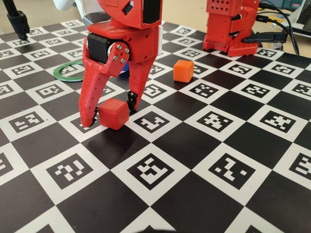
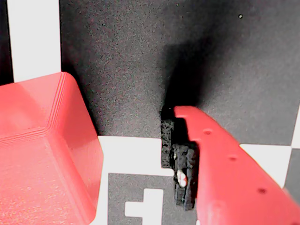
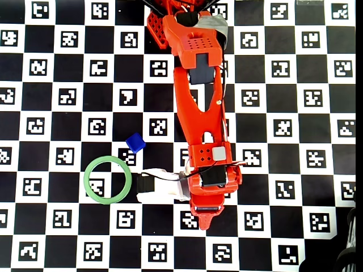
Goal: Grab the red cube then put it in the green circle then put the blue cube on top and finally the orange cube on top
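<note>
Gripper (image 1: 111, 112) down on the board (image 1: 194, 145), jaws spread w/ red cube (image 1: 113, 113) between them — not pinched yet. Orange cube (image 1: 183, 71) well behind; blue cube (image 3: 135, 142) near green ring (image 3: 108, 180).

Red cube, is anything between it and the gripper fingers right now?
Nothing visible. In the fixed view the open gripper straddles the red cube, one finger on each side; the wrist view shows bare board between cube and finger.

Small matte red plastic cube (image 1: 113, 113) flat on checkered board; orange plastic cube (image 1: 183, 71) farther back; dark-blue cube (image 3: 135, 142) near thin green ring (image 3: 108, 180).
</note>
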You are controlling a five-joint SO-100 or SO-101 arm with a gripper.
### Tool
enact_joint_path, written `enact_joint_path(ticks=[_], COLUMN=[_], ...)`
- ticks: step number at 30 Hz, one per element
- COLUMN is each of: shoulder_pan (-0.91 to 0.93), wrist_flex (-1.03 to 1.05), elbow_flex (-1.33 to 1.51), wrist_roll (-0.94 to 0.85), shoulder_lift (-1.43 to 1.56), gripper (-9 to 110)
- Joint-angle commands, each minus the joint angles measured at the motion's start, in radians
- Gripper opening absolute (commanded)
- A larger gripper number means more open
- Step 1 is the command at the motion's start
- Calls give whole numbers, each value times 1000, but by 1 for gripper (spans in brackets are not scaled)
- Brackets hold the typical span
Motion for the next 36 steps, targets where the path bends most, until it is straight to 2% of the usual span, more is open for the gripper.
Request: enact_joint_path(ticks=[1,20,36], shoulder_pan=[-8,-23,-15], wrist_flex=[-9,-8,-31], elbow_flex=[-78,-126,-155], wrist_roll=[-26,-276,-337], shoulder_lift=[41,11,-8], gripper=[43,42,41])
